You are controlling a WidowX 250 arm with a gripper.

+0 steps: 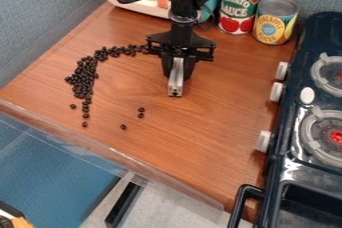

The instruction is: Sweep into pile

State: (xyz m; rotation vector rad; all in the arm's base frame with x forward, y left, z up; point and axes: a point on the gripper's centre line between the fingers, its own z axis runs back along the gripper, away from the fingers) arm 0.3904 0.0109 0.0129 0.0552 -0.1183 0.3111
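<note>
At the near edge of the view, a black bar [123, 204] is lying at a slant below the wooden tabletop [200, 137], and a clear strip [110, 153] is running along the tabletop's near edge. On the view's right, a dark toy stove [284, 172] is standing beside the wood, with a black loop handle [242, 199] jutting from its near end, 3 white knobs lining its side and 2 round burners showing on top.

On the wood, 1 dark bean [123, 127] is lying alone, and 2 more are resting close together a little farther back. Toward the view's left, the main spread of dark beans [83, 77] is forming a curve, thickest in its middle and thinning into a short line at its near end; its far end is reaching the gripper's side.

The black gripper [176, 74] is hanging over the middle of the tabletop, its fingers clamping a narrow silver-gray bar [176, 83] that is pointing toward the near side.

Farther back, a yellow-and-blue can [275, 22] and a red-and-green can [239, 4] are standing upright near each other, and a white-and-teal toy oven [135, 6] is sitting behind the arm.
</note>
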